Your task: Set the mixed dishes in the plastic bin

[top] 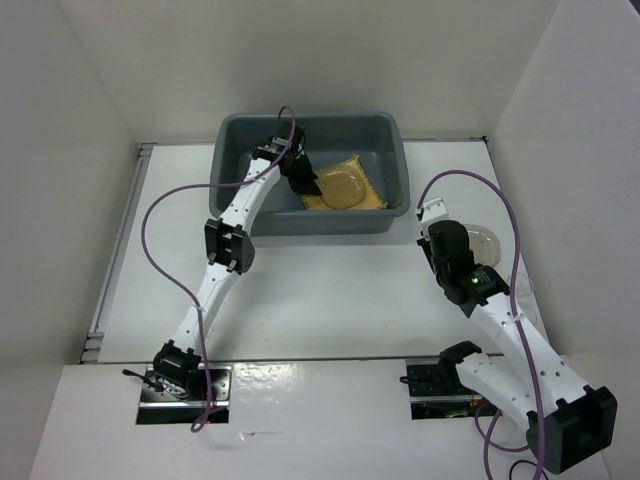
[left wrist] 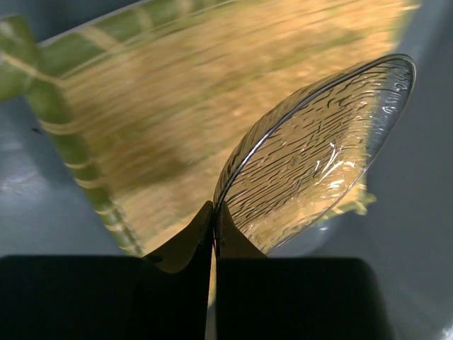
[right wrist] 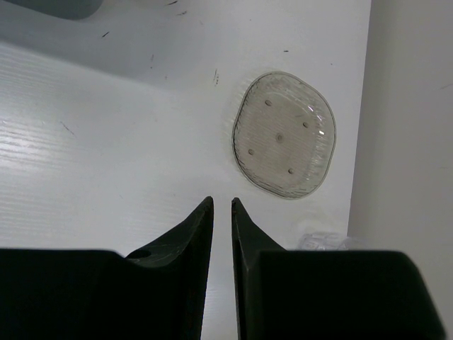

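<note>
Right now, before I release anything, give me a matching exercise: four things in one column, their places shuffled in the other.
1 bamboo mat
2 ribbed plate
3 dotted plate
4 right gripper

A pinched in the left gripper
B flat on the table
C lying in the plastic bin
D empty, above the table

Pairs: 1-C, 2-A, 3-B, 4-D

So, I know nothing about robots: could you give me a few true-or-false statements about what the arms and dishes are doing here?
1. The left gripper pinches a see-through plate by its rim. True.
2. The yellow mat lies on the table beside the grey bin. False: it lies inside the grey bin.
3. The right gripper holds a plate. False: it holds nothing; a second plate lies on the table ahead of it.
4. The left gripper is inside the grey bin. True.
</note>
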### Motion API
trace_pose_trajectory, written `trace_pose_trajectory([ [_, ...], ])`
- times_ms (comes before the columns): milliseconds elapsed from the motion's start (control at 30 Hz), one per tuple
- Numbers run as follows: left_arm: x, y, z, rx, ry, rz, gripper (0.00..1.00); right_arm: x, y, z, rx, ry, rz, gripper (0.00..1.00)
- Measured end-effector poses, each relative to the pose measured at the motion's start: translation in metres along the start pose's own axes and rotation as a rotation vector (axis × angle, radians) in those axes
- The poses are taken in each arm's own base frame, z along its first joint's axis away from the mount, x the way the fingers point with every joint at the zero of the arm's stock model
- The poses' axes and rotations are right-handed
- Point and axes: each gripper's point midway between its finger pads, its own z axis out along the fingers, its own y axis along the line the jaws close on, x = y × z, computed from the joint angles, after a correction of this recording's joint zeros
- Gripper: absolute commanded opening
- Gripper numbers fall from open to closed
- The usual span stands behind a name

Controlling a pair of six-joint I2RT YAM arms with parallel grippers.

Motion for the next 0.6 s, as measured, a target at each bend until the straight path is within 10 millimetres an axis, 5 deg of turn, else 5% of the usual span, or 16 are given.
trace_pose_trajectory([
  [133,0.003,0.012,0.007,-0.023,0.022,-0.017,0.14,0.0,0.0,0.0,0.0,0.001,0.0,0.21],
  [167,0.002,0.013,0.006,-0.022,0.022,-0.02,0.29,0.0,0.0,0.0,0.0,0.002,-0.001,0.21],
  [300,-0.003,0.009,0.004,-0.005,0.009,-0.009,0.62,0.001,0.001,0.001,-0.002,0.008,-0.004,0.21],
  [467,-0.01,0.007,-0.001,0.0,-0.016,-0.011,0.92,0.003,0.002,0.003,-0.003,0.017,-0.009,0.21],
  [600,-0.026,-0.008,-0.032,-0.004,-0.097,0.01,0.96,0.004,0.0,0.005,0.012,0.029,-0.01,0.27],
])
